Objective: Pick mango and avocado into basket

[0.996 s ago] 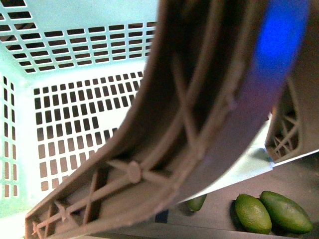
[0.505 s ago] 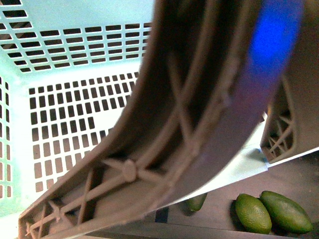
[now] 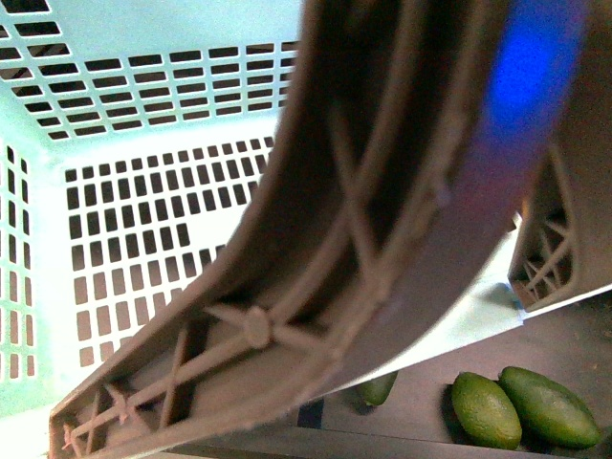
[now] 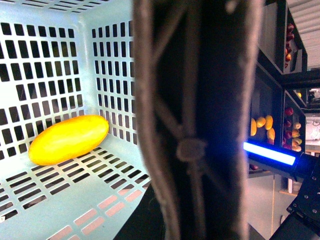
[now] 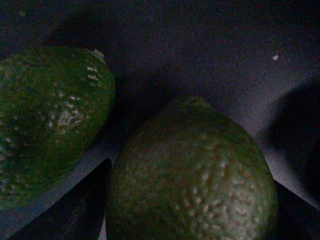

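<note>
The turquoise basket (image 3: 143,220) fills the front view from close up, and its brown-grey ribbed handle (image 3: 382,239) crosses the frame. My left gripper is shut on the basket at that handle (image 4: 195,125); its fingers are hidden behind it. The yellow-orange mango (image 4: 68,139) lies on the slotted base inside the basket (image 4: 50,65), against a side wall. In the dim right wrist view my right gripper (image 5: 192,222) is shut on the dark green avocado (image 5: 192,170). A dark finger (image 5: 87,200) shows on either side of it.
A second green fruit (image 5: 50,120) lies close beside the held avocado on a dark shelf surface. Below the basket, two long pebbly green fruits (image 3: 486,409) (image 3: 548,406) and a half-hidden third (image 3: 378,387) rest on the shelf. Racks of red and orange fruit (image 4: 262,125) stand beyond a blue light strip (image 4: 270,153).
The basket swayed a little to the left half a second ago and is back where it hung a second ago. The green fruits on the shelf have not moved.
</note>
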Available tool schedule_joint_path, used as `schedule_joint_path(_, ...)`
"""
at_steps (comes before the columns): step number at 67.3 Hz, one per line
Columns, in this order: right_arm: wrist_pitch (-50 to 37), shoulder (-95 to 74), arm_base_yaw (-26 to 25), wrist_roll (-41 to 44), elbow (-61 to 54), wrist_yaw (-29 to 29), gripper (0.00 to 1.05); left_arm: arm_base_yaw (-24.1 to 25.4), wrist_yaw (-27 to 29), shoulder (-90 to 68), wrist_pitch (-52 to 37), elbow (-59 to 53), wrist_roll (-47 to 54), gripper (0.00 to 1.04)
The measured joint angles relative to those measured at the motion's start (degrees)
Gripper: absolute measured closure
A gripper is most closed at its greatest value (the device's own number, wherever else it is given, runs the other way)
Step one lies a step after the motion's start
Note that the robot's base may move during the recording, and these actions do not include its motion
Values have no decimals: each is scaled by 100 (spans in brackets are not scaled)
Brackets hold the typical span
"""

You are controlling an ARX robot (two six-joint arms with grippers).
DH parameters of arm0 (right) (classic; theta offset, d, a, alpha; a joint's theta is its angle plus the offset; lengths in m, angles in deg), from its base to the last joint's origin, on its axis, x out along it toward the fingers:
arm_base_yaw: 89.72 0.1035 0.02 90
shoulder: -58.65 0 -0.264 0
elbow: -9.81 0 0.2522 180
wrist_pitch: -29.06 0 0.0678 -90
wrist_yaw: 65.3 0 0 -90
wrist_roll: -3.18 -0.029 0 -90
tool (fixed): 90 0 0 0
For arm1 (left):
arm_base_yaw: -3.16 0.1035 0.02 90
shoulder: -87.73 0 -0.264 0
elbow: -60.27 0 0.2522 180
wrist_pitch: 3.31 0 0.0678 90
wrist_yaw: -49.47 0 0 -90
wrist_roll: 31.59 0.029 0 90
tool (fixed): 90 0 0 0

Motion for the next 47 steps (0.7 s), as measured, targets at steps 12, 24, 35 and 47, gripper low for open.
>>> schedule_joint_path(12, -125, 275, -52, 37, -382, -101, 43, 0, 2, 0, 0, 0, 0, 100)
schedule_joint_path(24, -372, 931, -201, 212, -1043, -313, 43, 0, 2, 0, 0, 0, 0, 100)
schedule_joint_path(35, -603, 1751, -365, 487, -1773, -560, 44, 0, 0, 0, 0, 0, 0, 100)
schedule_joint_path(47, -835, 2817, -400, 968, -2723, -866, 44, 0, 0, 0, 0, 0, 0, 100)
